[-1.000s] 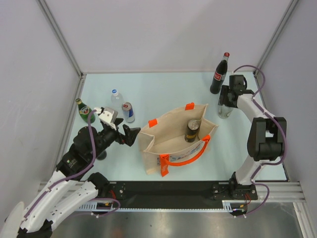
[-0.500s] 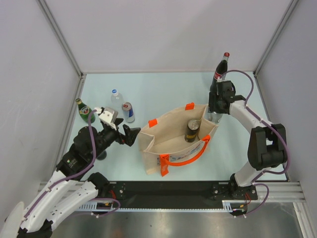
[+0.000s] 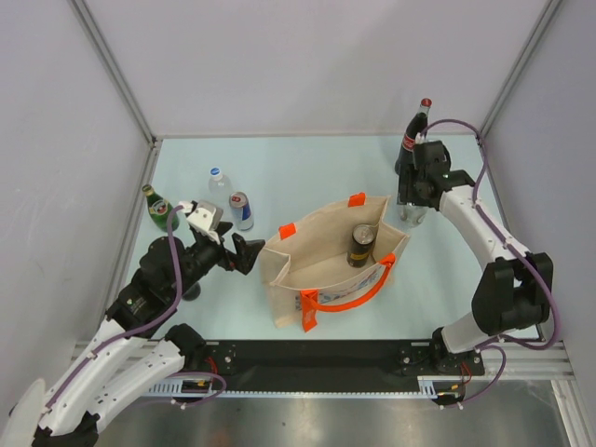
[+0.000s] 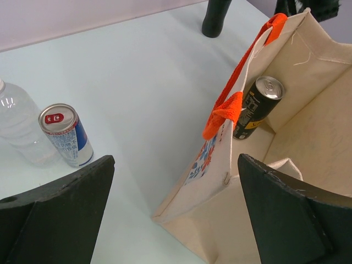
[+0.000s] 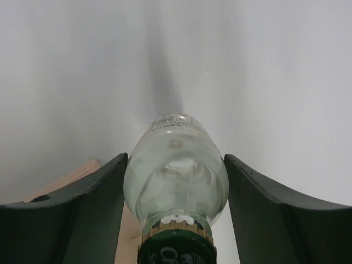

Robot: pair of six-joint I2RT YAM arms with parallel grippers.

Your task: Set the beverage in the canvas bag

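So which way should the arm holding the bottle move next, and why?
Probably up first, above the bag's rim, then a short move to its left, so the clear bottle hangs over the canvas bag's open top. The right gripper is shut on it, but it is beside the bag's right wall, not above the opening. Aim for the free space beside the black can.

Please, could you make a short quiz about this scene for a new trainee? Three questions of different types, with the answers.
1. True or false: a black can stands inside the canvas bag.
2. What is between the right fingers? A) clear bottle B) juice carton C) coffee mug
3. Fill in: the bag's strap handles are ___.
Key: 1 true; 2 A; 3 orange.
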